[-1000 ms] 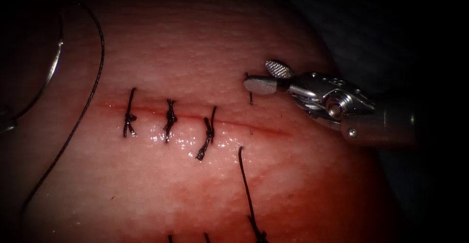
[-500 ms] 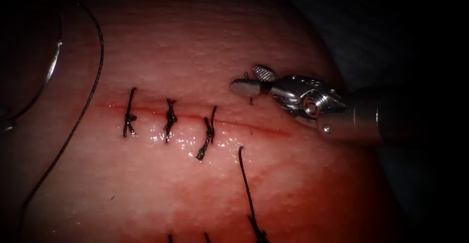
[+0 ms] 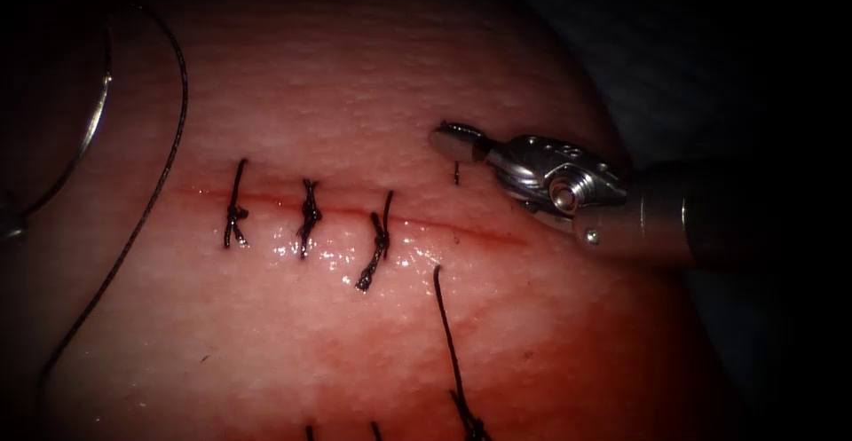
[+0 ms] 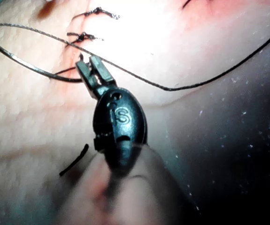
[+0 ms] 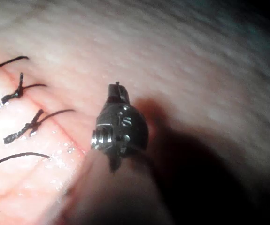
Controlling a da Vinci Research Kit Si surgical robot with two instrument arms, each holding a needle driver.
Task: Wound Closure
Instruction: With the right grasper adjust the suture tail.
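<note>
Endoscope view: pale pink pork-belly tissue (image 3: 355,77) with a thin horizontal red cut (image 3: 479,232).

Done so far: three knotted black stitches (image 3: 309,215) cross the left and middle stretch of the cut, with their ends trimmed short.

In progress: a fourth pass of thread sits to the right of them and is not yet tied. Its short black thread tail (image 3: 456,175) stands out of the tissue on the far edge of the cut. A long black strand (image 3: 448,343) leaves the near edge and runs toward the bottom of the view. The rightmost stretch of the cut has no knot and no further stitch.

The right arm's silver needle driver (image 3: 453,142) has its fingers (image 3: 444,144) closed together on the tip of the short black thread tail. The right wrist view shows a small dark stub at the tips (image 5: 117,84).

The curved silver needle (image 3: 93,130) is free of the tissue, well off to the left of the cut, and trails the thin dark thread (image 3: 169,166). The left arm's dark needle driver (image 4: 88,70) appears clamped on the needle near one end of its curve; which end cannot be told.

Judgement: roughly three quarters closed.
</note>
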